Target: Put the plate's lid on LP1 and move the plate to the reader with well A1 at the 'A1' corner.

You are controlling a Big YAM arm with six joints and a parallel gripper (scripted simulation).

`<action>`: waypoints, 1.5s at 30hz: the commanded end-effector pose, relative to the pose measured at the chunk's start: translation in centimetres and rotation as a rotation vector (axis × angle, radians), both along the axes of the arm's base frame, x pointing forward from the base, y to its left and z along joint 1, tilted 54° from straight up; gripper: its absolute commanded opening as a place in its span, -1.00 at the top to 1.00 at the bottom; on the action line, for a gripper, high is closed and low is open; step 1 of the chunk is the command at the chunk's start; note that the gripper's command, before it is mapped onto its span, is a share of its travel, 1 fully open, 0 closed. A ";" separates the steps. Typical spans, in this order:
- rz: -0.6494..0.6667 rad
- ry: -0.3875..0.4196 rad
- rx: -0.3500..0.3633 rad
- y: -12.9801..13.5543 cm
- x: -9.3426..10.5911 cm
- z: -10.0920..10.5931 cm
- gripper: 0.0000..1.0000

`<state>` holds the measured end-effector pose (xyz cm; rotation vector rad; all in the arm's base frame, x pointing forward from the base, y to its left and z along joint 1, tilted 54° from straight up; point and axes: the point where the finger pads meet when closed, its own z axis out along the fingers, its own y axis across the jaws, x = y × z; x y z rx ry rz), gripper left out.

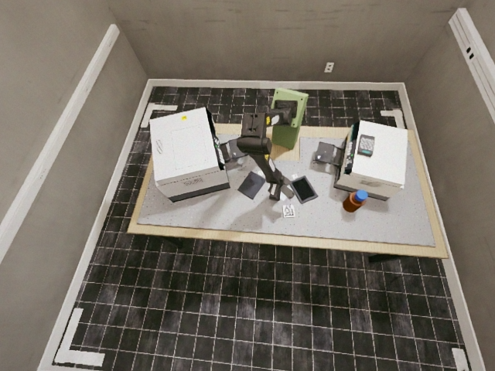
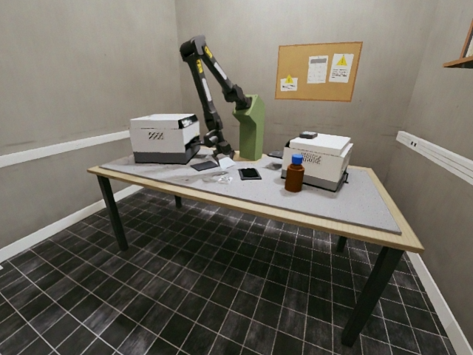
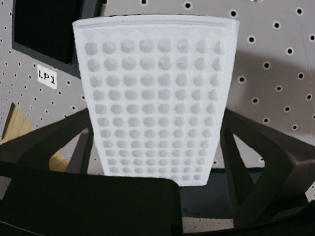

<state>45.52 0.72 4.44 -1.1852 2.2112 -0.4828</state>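
My gripper [image 1: 281, 190] [image 2: 224, 155] [image 3: 157, 115] is shut on the white plate [image 2: 228, 163] [image 3: 157, 100], one finger along each side, and holds it above the bench between LP1 and N1. The plate's wells are uncovered; well A1 cannot be told. LP1 [image 1: 314, 197] [image 2: 258, 177] [image 3: 36, 56] has a black rectangle, apparently the lid [image 1: 305, 188] [image 2: 250, 172] [image 3: 43, 25], lying flat inside its grey frame. The reader's stage [image 1: 237, 148] juts from the left machine. The dispenser's stage [image 1: 327, 152] [image 2: 275, 153] shows no plate.
The reader [image 1: 183, 148] [image 2: 160, 141] stands left, the dispenser [image 1: 380, 155] [image 2: 324, 160] right. N1 [image 1: 251, 185] [image 2: 204, 166] is a dark pad near the reader. A brown bottle [image 1: 352, 202] [image 2: 294, 178] stands upright before the dispenser. A white printed card [image 1: 288, 211] [image 2: 225, 179] lies in front.
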 end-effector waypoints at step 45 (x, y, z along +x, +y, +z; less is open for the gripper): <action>-0.183 -0.002 0.133 -10.4 -4.4 1.8 -0.72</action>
